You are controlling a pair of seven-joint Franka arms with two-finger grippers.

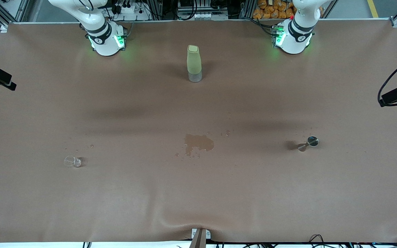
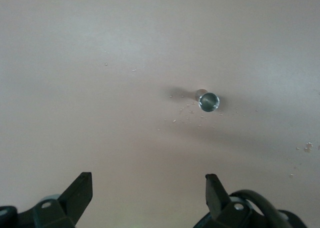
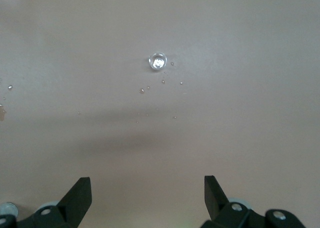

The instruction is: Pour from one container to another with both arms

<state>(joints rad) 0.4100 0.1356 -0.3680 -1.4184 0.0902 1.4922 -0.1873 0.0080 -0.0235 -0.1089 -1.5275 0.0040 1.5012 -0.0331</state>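
A tiny clear glass cup stands on the brown table toward the right arm's end; the right wrist view looks down on the cup from high up. A small steel jigger stands toward the left arm's end, and the left wrist view shows the jigger from above. My left gripper hangs open high over the table with nothing between its fingers. My right gripper is open too and holds nothing. Both grippers show in the front view, at its side edges; the arm bases do too.
A tall pale-green bottle with a clear base stands midway between the two bases. A wet stain lies on the table's middle, nearer to the front camera than the bottle. Small droplets dot the table near the cup and near the jigger.
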